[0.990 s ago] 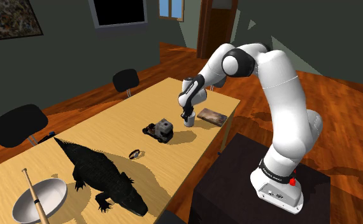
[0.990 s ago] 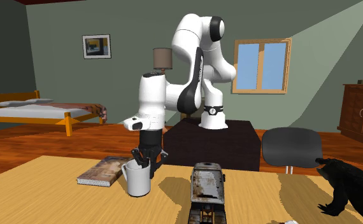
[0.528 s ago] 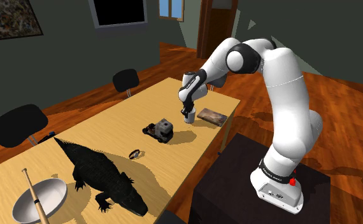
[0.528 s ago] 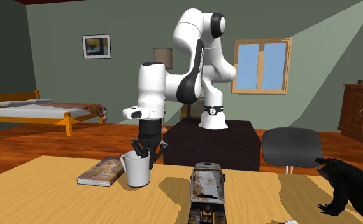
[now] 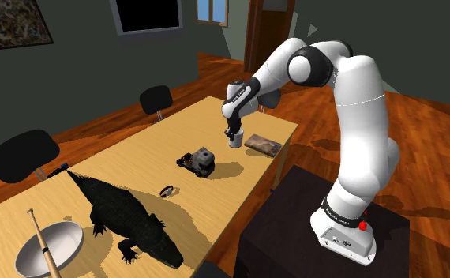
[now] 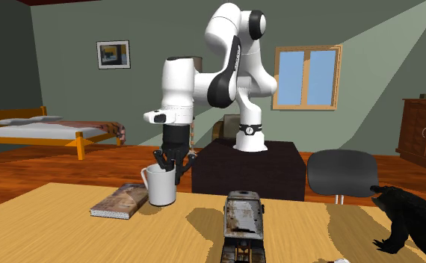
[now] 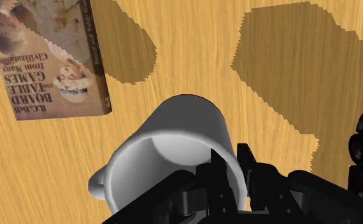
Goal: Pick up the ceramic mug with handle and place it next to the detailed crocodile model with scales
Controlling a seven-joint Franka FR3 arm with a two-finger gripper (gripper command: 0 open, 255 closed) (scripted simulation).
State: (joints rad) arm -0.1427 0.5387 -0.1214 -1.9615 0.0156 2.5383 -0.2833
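Grey-green walls (image 6: pixel 62 30), wooden floor (image 5: pixel 421 118), bed (image 6: pixel 39 133), window (image 6: pixel 306 77), dark dresser (image 6: pixel 424 134), dark chair (image 6: pixel 341 173).

The table (image 7: pixel 193 57) was drawn as pale, matt wood with a fine grain. The mug (image 7: pixel 174 149) was rendered smooth and plain white, with a soft sheen. A printed paper cover was shown on the book (image 7: pixel 49 60). The crocodile (image 5: pixel 125 212) was given a dark, rough, scaly hide, the bowl (image 5: pixel 72 237) a metallic grey, and the floor (image 5: pixel 421 134) a glossy wood.
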